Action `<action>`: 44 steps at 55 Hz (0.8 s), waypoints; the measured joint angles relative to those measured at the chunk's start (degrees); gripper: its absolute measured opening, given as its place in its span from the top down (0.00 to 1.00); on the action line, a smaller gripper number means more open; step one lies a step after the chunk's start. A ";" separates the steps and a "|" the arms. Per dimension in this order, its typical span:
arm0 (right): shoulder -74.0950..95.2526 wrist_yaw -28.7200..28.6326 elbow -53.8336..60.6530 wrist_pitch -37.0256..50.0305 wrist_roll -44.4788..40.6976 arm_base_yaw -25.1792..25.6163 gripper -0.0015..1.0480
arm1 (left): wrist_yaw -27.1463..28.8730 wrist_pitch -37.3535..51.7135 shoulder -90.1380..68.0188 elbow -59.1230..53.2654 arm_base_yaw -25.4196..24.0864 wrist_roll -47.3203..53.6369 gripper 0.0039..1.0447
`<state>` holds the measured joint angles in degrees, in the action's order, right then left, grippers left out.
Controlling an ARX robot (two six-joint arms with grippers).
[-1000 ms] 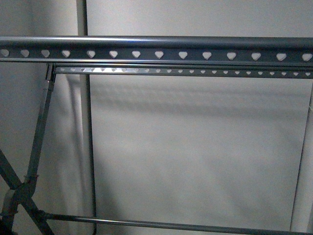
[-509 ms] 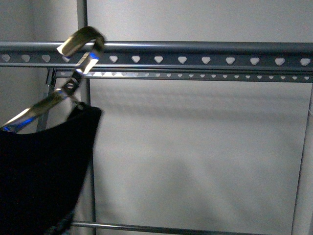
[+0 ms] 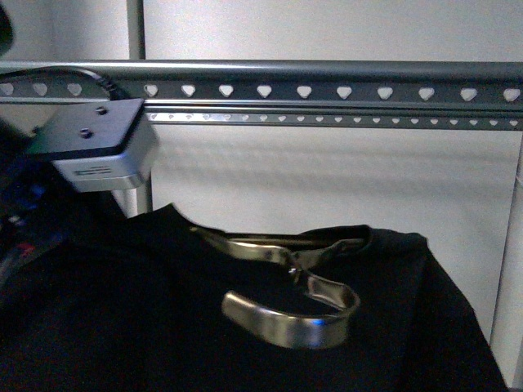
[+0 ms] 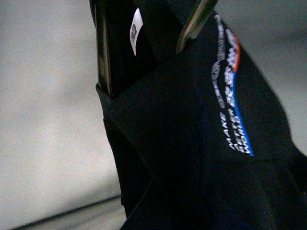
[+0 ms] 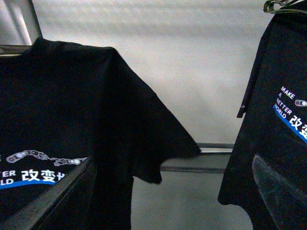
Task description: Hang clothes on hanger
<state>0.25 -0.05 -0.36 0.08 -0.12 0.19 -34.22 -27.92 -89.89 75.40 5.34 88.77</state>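
The shirt (image 3: pixel 122 310) is running off the front view's lower edge and hiding the shoulders of the hanger (image 3: pixel 290 318) inside its collar, the wrist camera (image 3: pixel 98 147) is covering part of the rail (image 3: pixel 327 82) at the left, and the neck label (image 4: pixel 136 31) is showing too small to read.

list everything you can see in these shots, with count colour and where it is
black short-sleeved T-shirt: one, black with white print and blue stripe, raised in front of the rack
second black T-shirt: one, same print, hanging apart from the first in the right wrist view
gold metal hanger: one, gold, in the first shirt's neck, hook below the rails
grey rack rails with heart-shaped holes: two, grey, across the top of the front view
white label: one, white, inside the collar
grey boxy wrist camera: one, grey, on the left arm
right pincer: one, dark, open, empty
left pincer: not made out
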 joint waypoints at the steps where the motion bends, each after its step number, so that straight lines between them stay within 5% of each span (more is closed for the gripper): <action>1: 0.00 0.00 0.00 0.00 0.00 0.00 0.07 | -0.09 1.51 -0.46 0.31 0.83 0.20 0.96; 8: 0.00 -0.02 0.00 0.00 0.00 0.00 0.07 | -0.57 9.77 -1.36 0.37 3.76 0.15 0.96; 21: 0.20 -0.57 0.00 -0.09 -0.07 0.24 0.07 | -1.33 10.40 -1.36 0.37 4.02 0.00 0.96; 25: 5.31 -17.81 -1.27 1.29 -3.50 6.47 0.07 | -1.31 10.40 -1.36 0.37 3.87 -0.02 0.96; 26: 10.71 -28.04 -2.82 4.37 -6.71 11.43 0.07 | -1.27 10.40 -1.36 0.37 3.80 -0.02 0.96; 28: 17.81 -37.90 -5.18 9.64 -11.13 17.07 0.07 | -1.31 10.40 -1.31 0.37 3.85 -0.02 0.96; 32: 29.90 -48.61 -11.04 18.01 -19.50 23.26 0.07 | -1.33 10.40 -1.31 0.37 4.11 -0.02 0.96; 44: 57.27 -50.27 -30.29 19.82 -46.16 20.15 0.07 | -0.98 10.40 -1.33 0.37 3.74 -0.02 0.96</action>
<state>57.52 -50.33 -30.65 19.90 -46.28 20.34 -35.20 -17.52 -91.22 75.77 9.08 88.75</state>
